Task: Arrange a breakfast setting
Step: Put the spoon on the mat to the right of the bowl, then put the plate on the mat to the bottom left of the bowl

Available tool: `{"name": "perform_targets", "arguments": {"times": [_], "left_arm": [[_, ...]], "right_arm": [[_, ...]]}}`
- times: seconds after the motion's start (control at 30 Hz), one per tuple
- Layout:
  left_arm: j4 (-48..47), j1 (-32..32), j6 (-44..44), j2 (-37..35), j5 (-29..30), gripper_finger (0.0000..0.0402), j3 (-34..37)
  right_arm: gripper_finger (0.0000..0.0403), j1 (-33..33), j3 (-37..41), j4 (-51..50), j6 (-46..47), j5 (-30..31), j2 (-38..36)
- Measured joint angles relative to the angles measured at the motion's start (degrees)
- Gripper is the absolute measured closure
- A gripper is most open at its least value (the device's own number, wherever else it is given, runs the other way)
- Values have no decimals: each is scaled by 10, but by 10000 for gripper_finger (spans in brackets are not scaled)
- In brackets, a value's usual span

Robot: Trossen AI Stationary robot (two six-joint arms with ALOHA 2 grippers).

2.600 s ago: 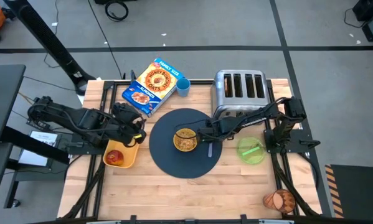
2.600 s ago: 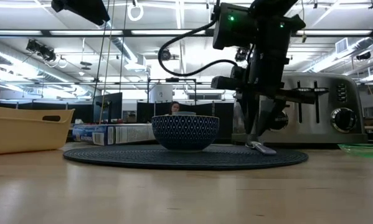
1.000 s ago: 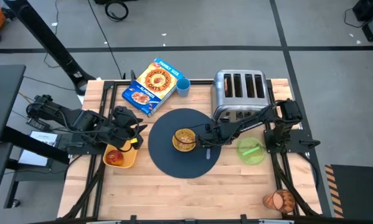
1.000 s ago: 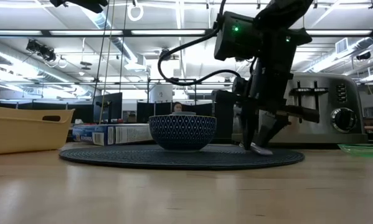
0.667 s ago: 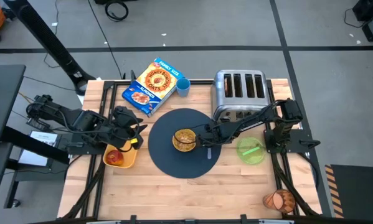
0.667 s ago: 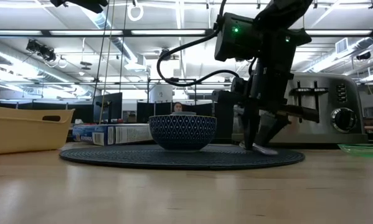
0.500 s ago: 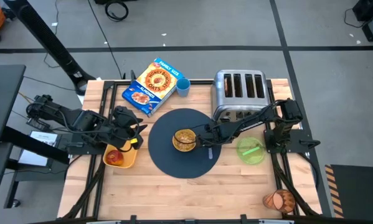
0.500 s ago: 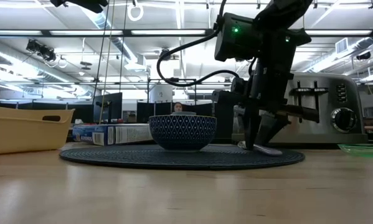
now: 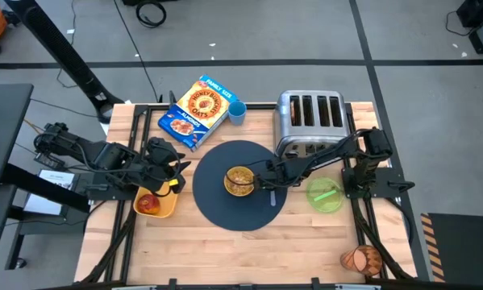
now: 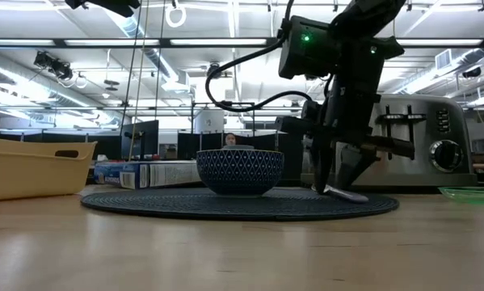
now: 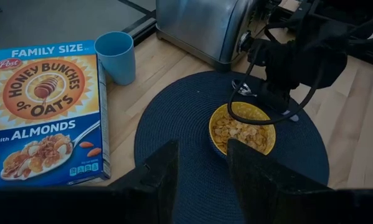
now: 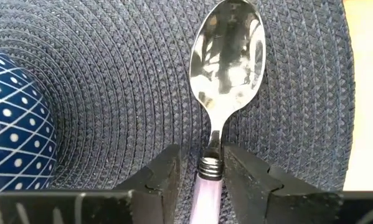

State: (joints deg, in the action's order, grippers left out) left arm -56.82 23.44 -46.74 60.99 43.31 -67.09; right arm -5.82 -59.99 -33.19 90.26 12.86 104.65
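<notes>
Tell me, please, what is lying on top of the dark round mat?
On the mat stand the cereal bowl, filled with flakes, and the spoon, lying beside the bowl between the right gripper's fingers. The mat's surface under the bowl is covered.

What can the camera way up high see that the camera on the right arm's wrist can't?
Only the high view shows the cereal box, small blue cup, toaster, green plate, the apple in its yellow bin, the left gripper near that bin, and the orange-brown cup.

Only the right wrist view shows the spoon's shiny bowl close up, with the right gripper straddling its neck.

Both show the spoon, the dark mat and the cereal bowl.
</notes>
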Motion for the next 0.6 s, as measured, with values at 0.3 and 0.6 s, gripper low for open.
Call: {"name": "perform_targets", "arguments": {"times": [0.3, 0.6], "left_arm": [[1, 0, -7, 0, 0, 258, 0], [40, 10, -10, 0, 0, 258, 0]], "right_arm": [[273, -5, 1, -39, 2, 12, -53], [273, -62, 0, -163, -13, 38, -156]]}}
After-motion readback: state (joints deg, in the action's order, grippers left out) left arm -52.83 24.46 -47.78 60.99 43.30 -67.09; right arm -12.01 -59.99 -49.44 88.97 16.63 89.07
